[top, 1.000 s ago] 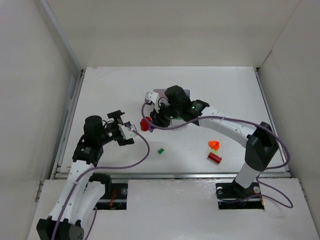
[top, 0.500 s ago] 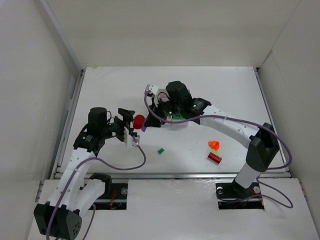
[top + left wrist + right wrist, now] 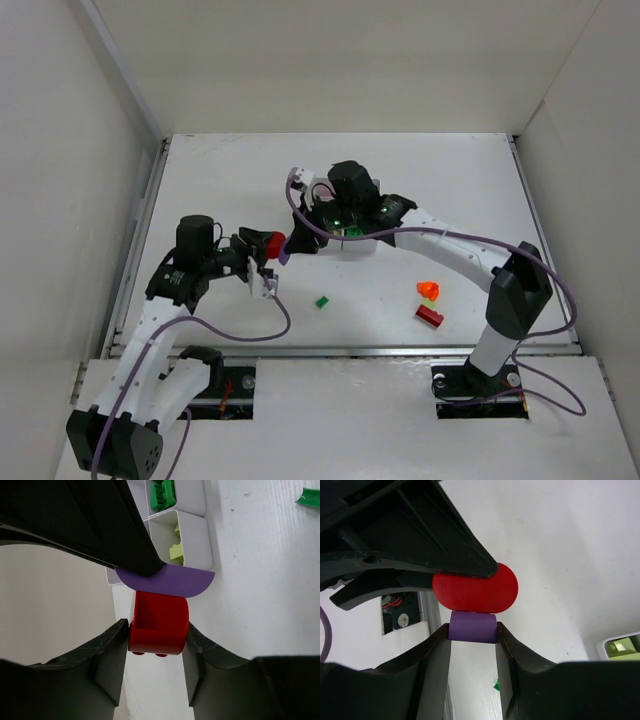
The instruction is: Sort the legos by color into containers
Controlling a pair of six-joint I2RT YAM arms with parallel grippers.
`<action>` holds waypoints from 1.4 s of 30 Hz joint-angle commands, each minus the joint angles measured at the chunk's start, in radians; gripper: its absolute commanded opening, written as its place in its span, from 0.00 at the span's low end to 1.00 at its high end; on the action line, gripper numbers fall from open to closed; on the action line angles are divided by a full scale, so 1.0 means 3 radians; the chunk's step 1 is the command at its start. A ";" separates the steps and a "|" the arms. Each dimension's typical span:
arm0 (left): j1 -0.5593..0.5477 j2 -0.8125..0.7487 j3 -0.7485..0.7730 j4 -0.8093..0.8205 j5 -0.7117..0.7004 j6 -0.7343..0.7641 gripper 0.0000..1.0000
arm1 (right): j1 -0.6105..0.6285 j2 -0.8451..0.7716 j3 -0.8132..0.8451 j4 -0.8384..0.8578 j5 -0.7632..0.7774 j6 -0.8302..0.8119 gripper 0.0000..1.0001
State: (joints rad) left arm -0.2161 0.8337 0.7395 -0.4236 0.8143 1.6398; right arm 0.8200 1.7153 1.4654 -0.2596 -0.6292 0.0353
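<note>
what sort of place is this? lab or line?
Probably a lab test cell: white table boxed in by plain white walls, left arm and right arm bolted at its near edge, toy bricks, a divided tray.

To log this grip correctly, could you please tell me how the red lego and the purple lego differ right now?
The red lego is gripped by the left gripper, the purple lego by the right gripper. The red lego is on the left arm's side, the purple lego nearer the tray. Shared: each has a rounded end, and they touch.
</note>
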 commanded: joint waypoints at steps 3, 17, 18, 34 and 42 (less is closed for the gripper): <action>-0.0016 -0.0105 0.0097 0.0026 0.0267 -0.0189 0.23 | 0.0023 0.0019 0.0244 0.0221 -0.0025 0.0087 0.00; 0.0085 0.0048 0.0026 0.0451 -0.0556 -0.1849 0.00 | -0.0176 -0.0287 -0.0160 0.0221 0.0430 0.0296 0.00; 0.0152 0.0084 -0.0005 0.0451 -0.0556 -0.1851 0.00 | -0.0217 -0.0353 -0.0251 0.0251 0.0461 0.0327 0.00; 0.0229 0.0084 -0.0149 0.1100 -0.0935 -0.3966 0.00 | -0.0366 -0.0564 -0.0431 0.0170 0.2784 0.1416 0.00; 0.0229 0.0115 -0.0251 0.1396 -0.1032 -0.4397 0.00 | -0.0136 -0.0374 -0.0314 0.0185 0.3656 0.1381 0.00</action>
State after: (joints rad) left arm -0.1486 0.8703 0.6765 -0.0959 0.5137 0.4259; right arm 0.7753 1.5921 1.3380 -0.2371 0.2996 0.4213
